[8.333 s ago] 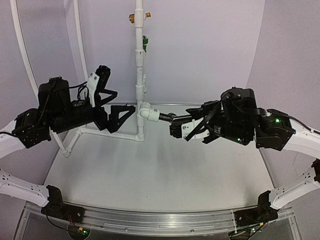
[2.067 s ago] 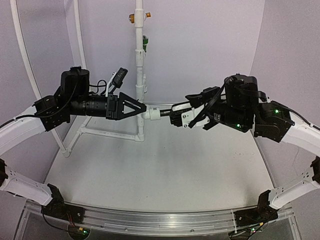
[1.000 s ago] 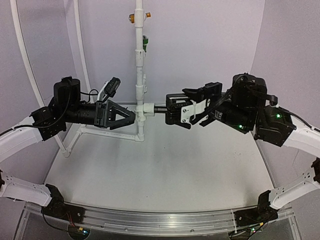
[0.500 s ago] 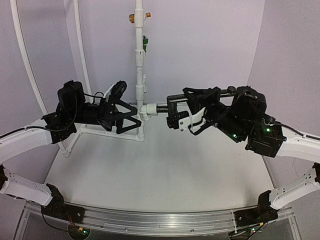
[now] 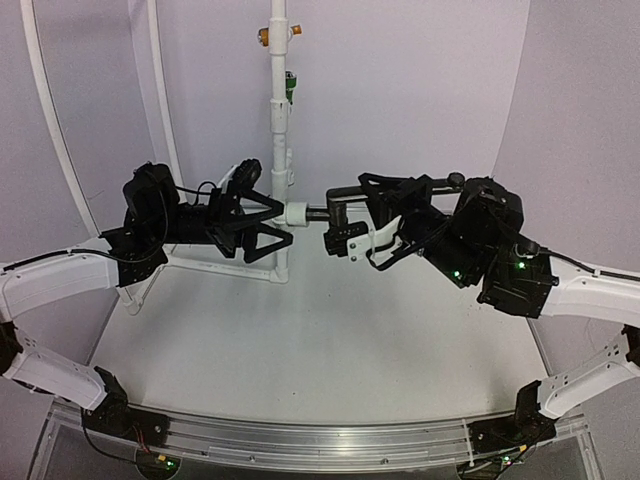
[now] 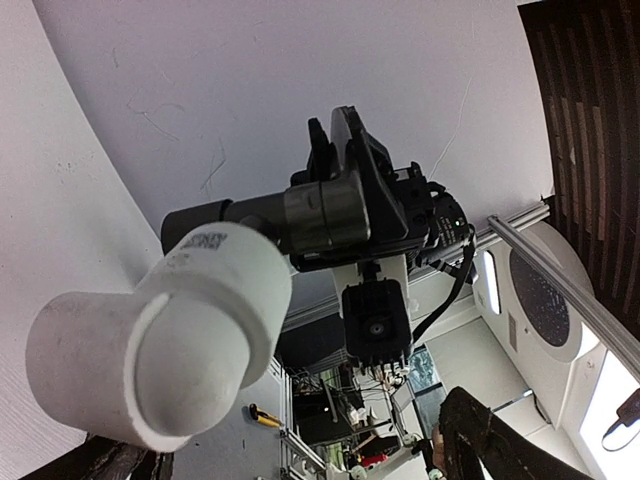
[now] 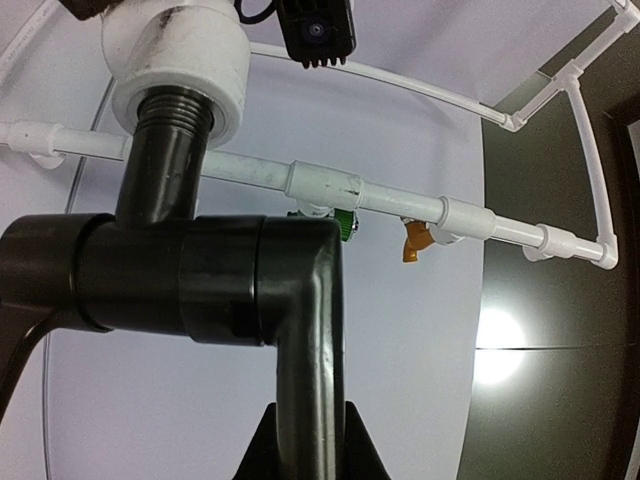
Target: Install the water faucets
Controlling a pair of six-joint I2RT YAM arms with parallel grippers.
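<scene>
The black water faucet [image 5: 330, 212] points its threaded stem into the white elbow [image 5: 297, 213] in front of the tall white pipe [image 5: 279, 130]. My right gripper [image 5: 342, 232] is shut on the faucet's body. In the right wrist view the faucet [image 7: 210, 270] runs up between my fingertips [image 7: 262, 445] into the elbow's socket [image 7: 180, 60]. My left gripper [image 5: 275, 222] is open, one finger level with the elbow's left side and one below it. The left wrist view shows the elbow [image 6: 160, 350] close up with the faucet [image 6: 320, 215] behind it; a dark finger [image 6: 495, 440] shows at the lower edge.
An orange valve [image 5: 265, 36] and a green valve [image 5: 290, 85] sit higher on the pipe. The pipe's white base frame [image 5: 215, 265] lies on the table behind my left arm. Curved white tubes [image 5: 45, 100] rise at the left.
My left gripper has moved right and turned, so its fingers are now near the elbow. My right wrist has rolled, turning the faucet while its stem stays in the elbow.
</scene>
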